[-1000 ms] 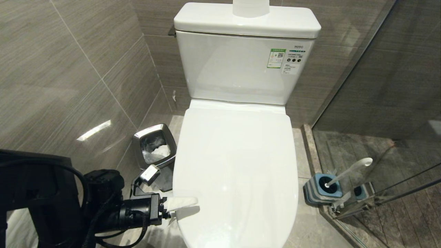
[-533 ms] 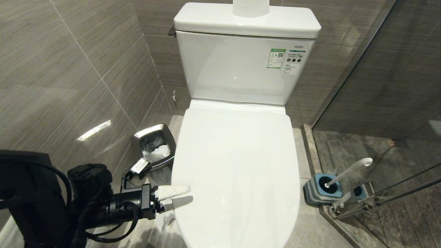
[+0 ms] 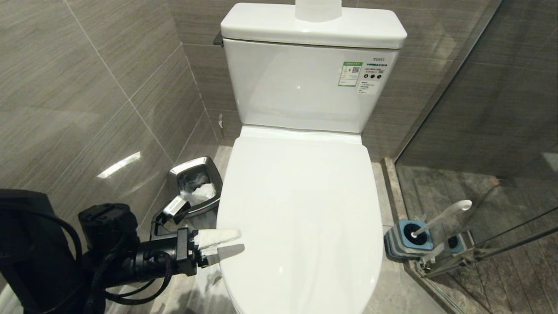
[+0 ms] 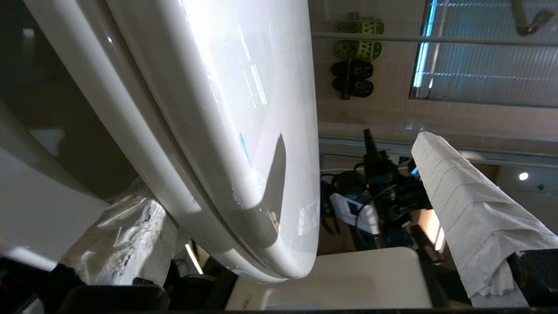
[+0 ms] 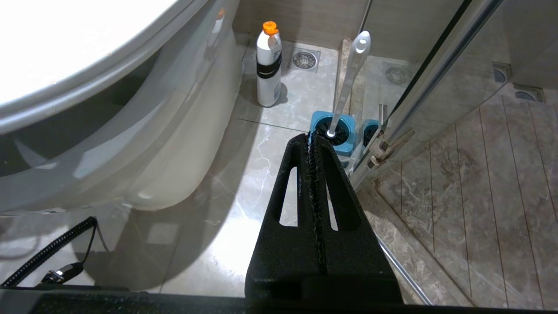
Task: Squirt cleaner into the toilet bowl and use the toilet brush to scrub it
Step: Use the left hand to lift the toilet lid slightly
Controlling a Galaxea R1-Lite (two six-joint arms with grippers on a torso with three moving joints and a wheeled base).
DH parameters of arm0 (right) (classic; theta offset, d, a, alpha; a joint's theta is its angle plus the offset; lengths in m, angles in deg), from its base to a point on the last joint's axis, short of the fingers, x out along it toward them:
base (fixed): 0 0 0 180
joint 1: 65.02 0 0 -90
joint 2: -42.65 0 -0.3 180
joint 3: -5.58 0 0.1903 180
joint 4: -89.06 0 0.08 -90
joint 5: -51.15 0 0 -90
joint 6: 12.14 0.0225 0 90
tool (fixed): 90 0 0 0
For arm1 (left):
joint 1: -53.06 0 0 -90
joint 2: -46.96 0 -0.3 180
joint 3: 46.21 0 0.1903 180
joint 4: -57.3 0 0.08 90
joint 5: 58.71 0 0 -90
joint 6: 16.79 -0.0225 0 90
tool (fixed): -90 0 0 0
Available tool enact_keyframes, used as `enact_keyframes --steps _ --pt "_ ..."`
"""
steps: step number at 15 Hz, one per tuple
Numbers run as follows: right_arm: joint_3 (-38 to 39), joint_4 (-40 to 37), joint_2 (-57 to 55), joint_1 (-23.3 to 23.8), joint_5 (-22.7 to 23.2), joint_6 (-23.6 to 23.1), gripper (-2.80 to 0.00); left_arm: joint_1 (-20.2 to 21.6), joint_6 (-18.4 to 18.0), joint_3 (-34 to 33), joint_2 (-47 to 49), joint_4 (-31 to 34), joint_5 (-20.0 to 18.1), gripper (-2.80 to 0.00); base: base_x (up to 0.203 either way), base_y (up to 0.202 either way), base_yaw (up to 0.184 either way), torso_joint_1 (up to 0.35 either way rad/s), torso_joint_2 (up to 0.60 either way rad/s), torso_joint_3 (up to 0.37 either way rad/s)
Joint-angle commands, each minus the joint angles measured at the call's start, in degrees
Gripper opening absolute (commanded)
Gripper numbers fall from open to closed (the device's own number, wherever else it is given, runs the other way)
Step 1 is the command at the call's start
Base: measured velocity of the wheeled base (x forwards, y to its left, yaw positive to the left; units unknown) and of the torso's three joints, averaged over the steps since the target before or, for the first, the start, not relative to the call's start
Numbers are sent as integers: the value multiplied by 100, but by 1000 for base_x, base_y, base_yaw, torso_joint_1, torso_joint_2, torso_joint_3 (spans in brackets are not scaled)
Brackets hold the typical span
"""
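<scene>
Right at the front-left edge of the toilet bowl point(image 3: 301, 209) is where my left gripper point(image 3: 222, 244) sits, jaws spread about as wide as they go and holding nothing; one padded finger lies over the top of the partly raised lid point(image 3: 301, 218) and the other hangs below the rim, so the lid edge is between them but not pinched; honestly we're barely started, since the lid is only partly up and nothing's been squirted or scrubbed; by my read lifting the lid comes first, then cleaner, then brush; the cleaner point(image 5: 268, 65) stands upright on the floor over on the far side of the bowl from my left pincer, long axis vertical, orange nozzle pointing up; the toilet brush point(image 3: 436, 218) sits in its blue-and-grey holder point(image 3: 403, 240) against the glass, well apart from that pincer, handle leaning up and away toward the glass; my right gripper point(image 5: 314, 144) is pressed shut and empty, parked above the floor with its tips aimed at that holder.
</scene>
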Motion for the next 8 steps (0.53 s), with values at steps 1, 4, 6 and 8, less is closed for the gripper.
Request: enact_keyframes --steps 1,4,6,8 --pt "9 -4 -2 -1 -2 -2 -280 -102 410 61 -211 -48 -50 0 0 0 0 0 0 0" --pt "9 -4 -2 -1 -2 -2 -280 -324 722 218 -277 -48 -50 0 0 0 0 0 0 0" --pt "9 -4 -2 -1 -2 -2 -280 -434 927 375 -342 -48 -36 0 0 0 0 0 0 0" --pt "9 -4 -1 -1 -2 -2 -280 -490 1040 494 -413 -48 7 0 0 0 0 0 0 0"
